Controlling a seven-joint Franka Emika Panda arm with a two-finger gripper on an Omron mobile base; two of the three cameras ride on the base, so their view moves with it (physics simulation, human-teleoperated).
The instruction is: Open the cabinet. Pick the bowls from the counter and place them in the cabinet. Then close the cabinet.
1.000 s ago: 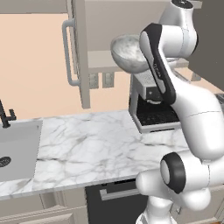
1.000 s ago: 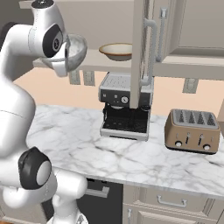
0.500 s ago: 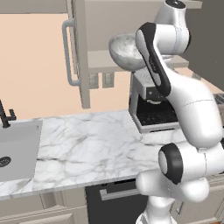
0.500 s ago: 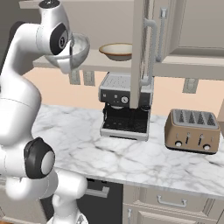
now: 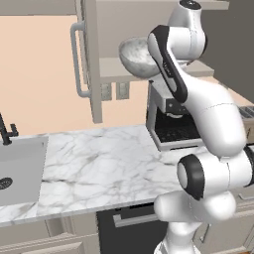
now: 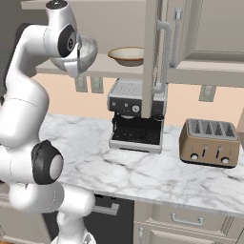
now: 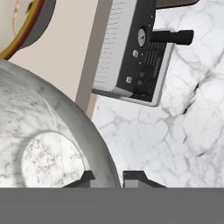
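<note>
Hand view: gripper [image 7: 107,177] jaws were clamped on the marbled bowl's [image 7: 48,144] rim. Bowl was held at the open cabinet [image 6: 157,57] shelf edge; tan bowl [image 6: 127,55] sat inside.

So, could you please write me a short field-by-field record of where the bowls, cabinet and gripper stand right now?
cabinet: both doors open
marbled bowl: held up at the lower shelf's edge, rim pinched by the gripper
tan bowl: resting on the lower shelf
gripper: shut on the marbled bowl's wall
counter: no bowls left on the part in view
coffee machine: on the counter below the cabinet
toaster: on the counter, right of the coffee machine
</note>
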